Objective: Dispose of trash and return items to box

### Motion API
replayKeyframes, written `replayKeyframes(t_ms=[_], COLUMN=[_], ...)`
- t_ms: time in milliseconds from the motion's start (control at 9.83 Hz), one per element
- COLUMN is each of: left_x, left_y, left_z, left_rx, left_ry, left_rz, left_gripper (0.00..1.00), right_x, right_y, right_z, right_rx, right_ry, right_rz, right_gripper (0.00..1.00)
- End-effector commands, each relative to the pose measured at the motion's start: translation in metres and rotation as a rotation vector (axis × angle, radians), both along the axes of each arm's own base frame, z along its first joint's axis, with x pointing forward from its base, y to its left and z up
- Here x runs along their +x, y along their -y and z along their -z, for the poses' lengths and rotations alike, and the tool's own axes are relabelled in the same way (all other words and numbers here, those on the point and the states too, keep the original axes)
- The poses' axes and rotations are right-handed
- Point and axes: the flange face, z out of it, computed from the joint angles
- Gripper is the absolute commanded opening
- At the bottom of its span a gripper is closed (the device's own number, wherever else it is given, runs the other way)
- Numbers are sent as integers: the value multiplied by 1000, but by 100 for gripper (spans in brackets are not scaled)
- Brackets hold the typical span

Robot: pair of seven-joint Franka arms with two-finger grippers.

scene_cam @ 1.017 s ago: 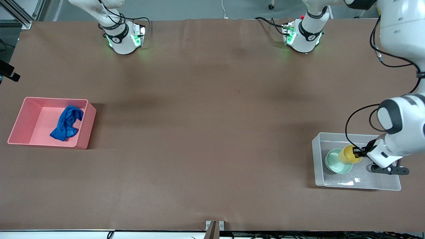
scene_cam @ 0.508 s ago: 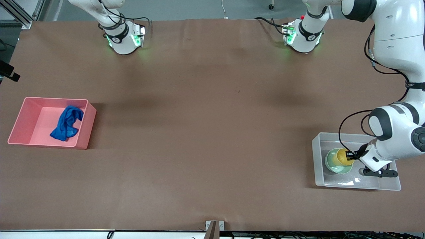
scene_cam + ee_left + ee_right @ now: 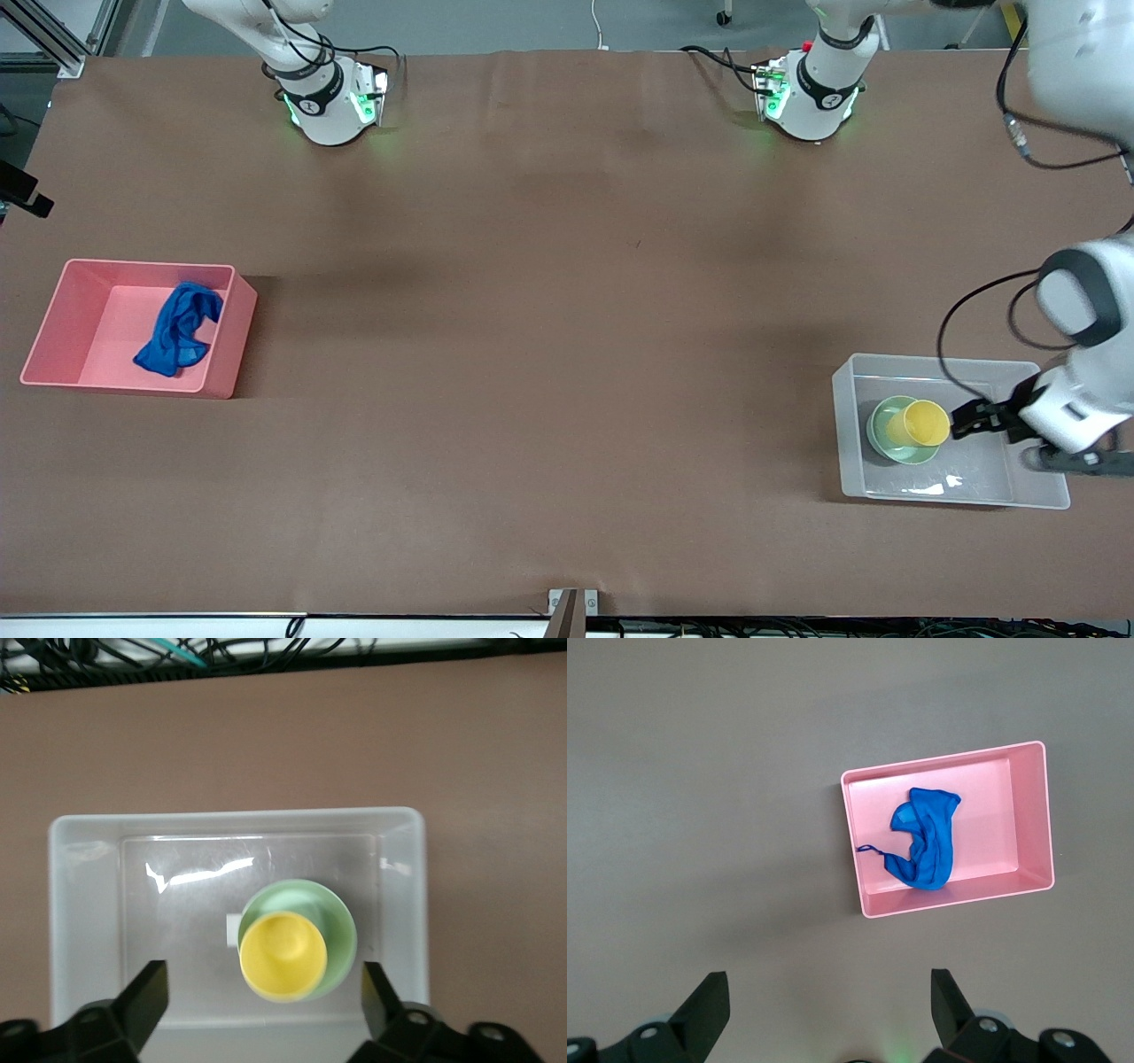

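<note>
The clear box point(image 3: 930, 359) stands at the left arm's end of the table. In it lies the mint-green bowl point(image 3: 879, 434), and the yellow cup point(image 3: 921, 423) sits inside the bowl. My left gripper point(image 3: 964, 418) hangs over the box beside the cup, open, with nothing between its fingers. In the left wrist view the cup point(image 3: 283, 955) rests in the bowl point(image 3: 341, 921) inside the box point(image 3: 235, 815), apart from the open left gripper point(image 3: 264, 992). The blue trash cloth point(image 3: 177, 330) lies in the pink bin point(image 3: 133, 390). High over the table, my right gripper point(image 3: 831, 997) is open and empty.
The right wrist view looks down on the pink bin point(image 3: 1028, 824) with the cloth point(image 3: 926, 846) in it. A small white label point(image 3: 232, 928) shows on the box floor beside the bowl. Both arm bases stand along the table edge farthest from the front camera.
My left gripper lowered the yellow cup into the bowl, opened, let go of it and drew back from it. The right arm has not moved.
</note>
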Motion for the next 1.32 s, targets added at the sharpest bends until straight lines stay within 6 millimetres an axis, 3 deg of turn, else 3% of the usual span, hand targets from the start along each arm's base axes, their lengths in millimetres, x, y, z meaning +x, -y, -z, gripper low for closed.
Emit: replayKeyframes(t_ms=[0, 203, 407, 508, 712, 814, 915, 1017, 1220], left_x=[-66, -113, -149, -155, -161, -164, -156, -144, -154], left_y=[39, 70, 92, 98, 99, 99, 102, 103, 101], left_z=[-62, -120, -162, -175, -220, -230, -229, -242, -238], left_rx=[27, 33, 36, 42, 49, 49, 39, 40, 45], left_ry=[-63, -105, -136, -140, -147, -150, -152, -126, -185], left_rz=[14, -28, 7, -11, -19, -20, -19, -17, -30], left_gripper=[100, 100, 100, 100, 100, 100, 100, 100, 100], right_x=[-1, -1, -1, -1, -1, -1, -1, -1, -1], right_y=[1, 2, 1, 1, 2, 1, 2, 2, 2], right_z=[-2, -2, -2, -1, -2, -2, -1, -2, -1], right_rx=[-2, -2, -2, -1, -1, -1, -1, -1, -1], right_ry=[-4, -4, -4, -5, -4, -4, -5, -4, -5], right_rz=[-5, -3, -5, -6, -5, -6, -5, -5, -5], right_gripper=[100, 100, 100, 100, 100, 100, 100, 100, 100])
